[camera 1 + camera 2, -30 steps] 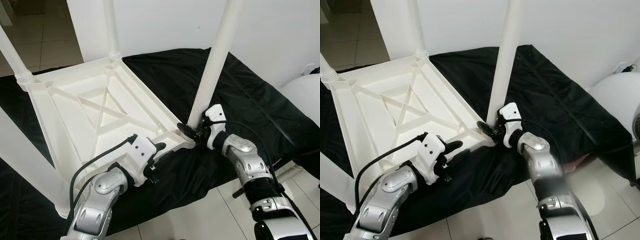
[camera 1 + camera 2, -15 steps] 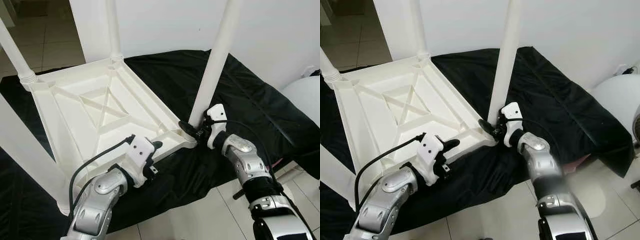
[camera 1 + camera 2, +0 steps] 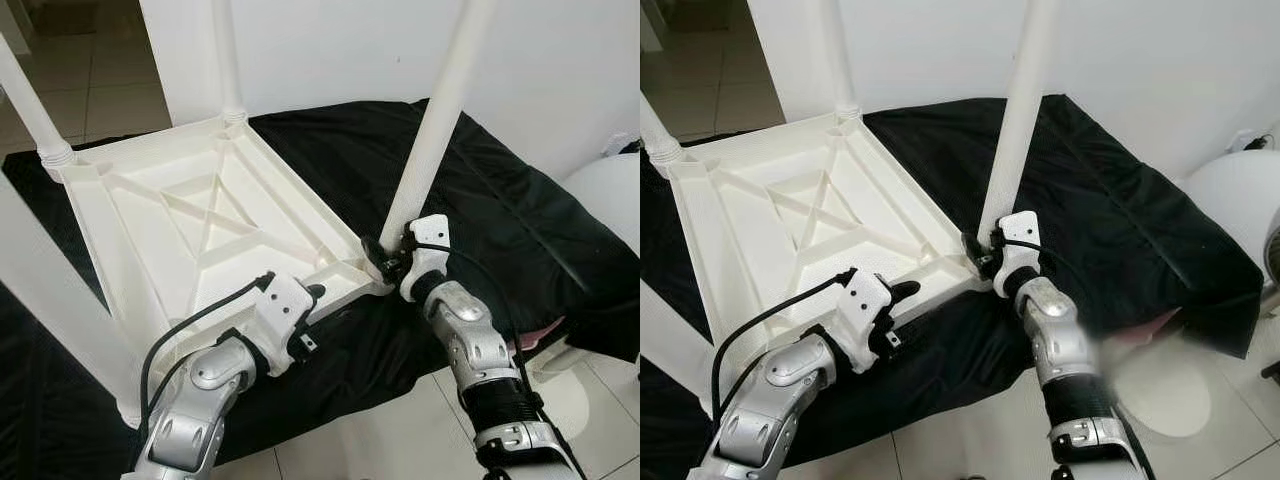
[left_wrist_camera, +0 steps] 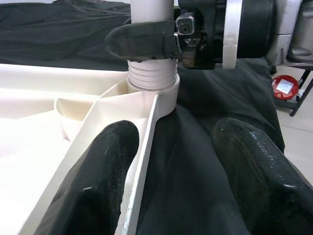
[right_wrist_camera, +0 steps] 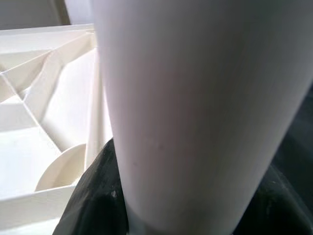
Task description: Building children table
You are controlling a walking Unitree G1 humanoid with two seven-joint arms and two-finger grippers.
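White leg point(image 3: 430, 150) in right pincer point(image 3: 385, 262)

I see the white plastic table top point(image 3: 200, 230) lying upside down on a black cloth point(image 3: 500, 210), its ribbed underside facing up with an X-shaped brace in the middle. 4 white legs stand upright from its corners. The near-right leg point(image 3: 432, 130) sits in its ringed corner socket point(image 4: 152, 88), threads showing just above the collar. The far-right leg point(image 3: 226, 60) and far-left leg point(image 3: 30, 110) also rise from their sockets.
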